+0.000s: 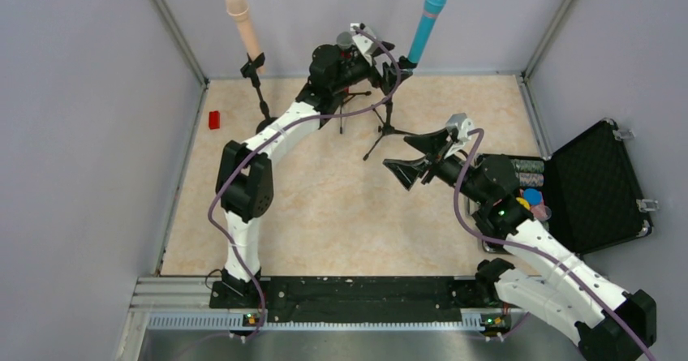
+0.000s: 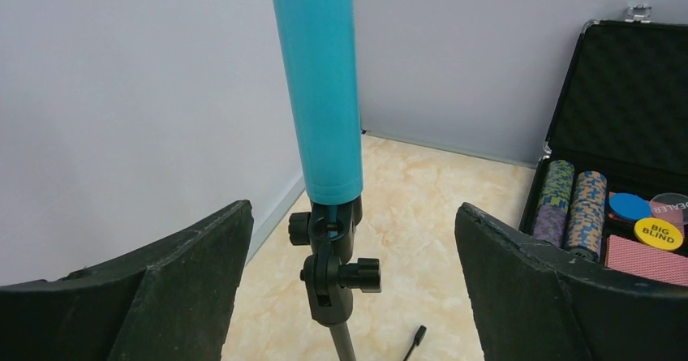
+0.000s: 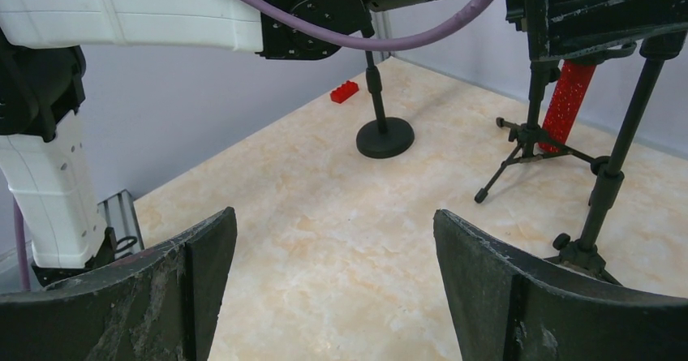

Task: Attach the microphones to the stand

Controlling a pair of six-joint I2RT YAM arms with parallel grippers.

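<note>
While left gripper (image 2: 353, 215) straddles, wide open and untouching, the light-blue stick microphone (image 2: 320, 85) clipped at the far edge, any sideways brush could tip its thin black tripod stand (image 2: 333, 284); right gripper (image 3: 334, 215) open, empty.

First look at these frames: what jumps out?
The light-blue microphone, on a tripod stand at the table's far right, and the peach microphone, on a round-base stand at far left, catch the eye first. The left gripper has open fingers either side of the blue one's clip, not touching. At the right edge, an open black case shows poker chips.
</note>
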